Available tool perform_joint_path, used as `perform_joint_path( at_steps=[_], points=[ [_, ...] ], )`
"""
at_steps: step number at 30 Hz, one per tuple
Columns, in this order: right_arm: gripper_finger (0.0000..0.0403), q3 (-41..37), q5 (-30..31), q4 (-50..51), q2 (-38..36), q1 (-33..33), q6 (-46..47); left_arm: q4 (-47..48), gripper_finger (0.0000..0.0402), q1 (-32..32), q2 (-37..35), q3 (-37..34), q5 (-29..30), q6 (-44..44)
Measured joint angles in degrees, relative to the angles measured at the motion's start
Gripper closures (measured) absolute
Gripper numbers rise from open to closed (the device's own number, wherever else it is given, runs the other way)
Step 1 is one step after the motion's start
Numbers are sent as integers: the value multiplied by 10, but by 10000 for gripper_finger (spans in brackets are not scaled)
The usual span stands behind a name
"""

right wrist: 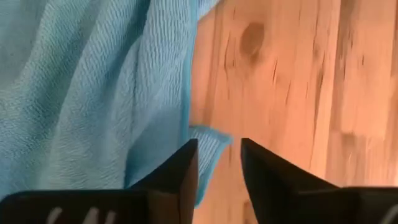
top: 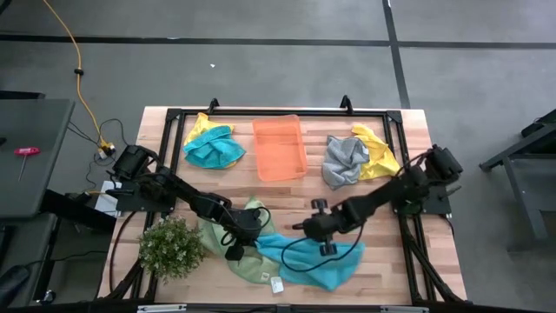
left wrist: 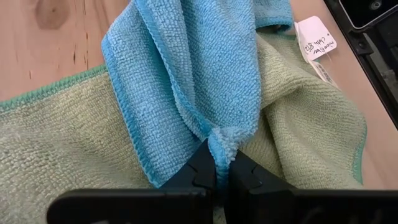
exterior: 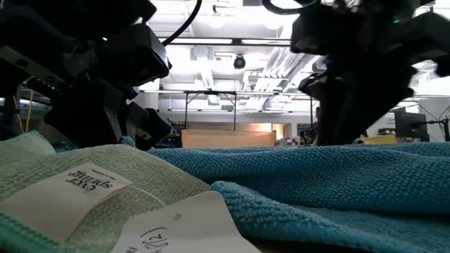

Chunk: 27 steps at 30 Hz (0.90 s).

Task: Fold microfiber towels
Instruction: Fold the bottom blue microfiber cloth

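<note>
A teal-blue microfiber towel [top: 317, 263] lies spread near the table's front edge, its left end resting on a light green towel [top: 233, 233]. A white tag [left wrist: 316, 42] lies beside them. My left gripper [left wrist: 222, 163] is shut on the teal towel's left end, above the green towel [left wrist: 56, 143]. My right gripper [right wrist: 219, 160] stands open just above the teal towel's far edge [right wrist: 208, 142], where bare wood begins, with nothing between its fingers. Both arms hang dark over the towels in the low view. My left gripper pinches a bunched fold [left wrist: 224, 138] at the teal towel's left end between its two fingers, several layers gathered together. The fingers slant down from the table's left. From the pinch the cloth fans out in creases and lies on the green towel.
An orange bin [top: 280, 148] stands at the back middle. A yellow and teal heap [top: 211, 143] lies to its left, and grey and yellow towels [top: 356, 156] to its right. A bushy green plant [top: 171, 248] stands at the front left, close to my left arm.
</note>
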<state>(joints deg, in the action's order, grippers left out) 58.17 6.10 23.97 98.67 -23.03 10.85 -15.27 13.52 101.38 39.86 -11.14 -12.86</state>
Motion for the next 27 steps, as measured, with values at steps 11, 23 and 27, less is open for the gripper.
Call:
perform_joint_path(
  at_steps=[11,23,27],
  points=[
    [265,0,-103,-2,0,73,-110,0,401,0,0,0,0,0],
    [265,0,-161,-15,43,79,-135,-2,400,0,0,0,0,0],
    [265,1,-161,-21,60,79,-149,-4,400,0,0,0,0,0]
  ],
)
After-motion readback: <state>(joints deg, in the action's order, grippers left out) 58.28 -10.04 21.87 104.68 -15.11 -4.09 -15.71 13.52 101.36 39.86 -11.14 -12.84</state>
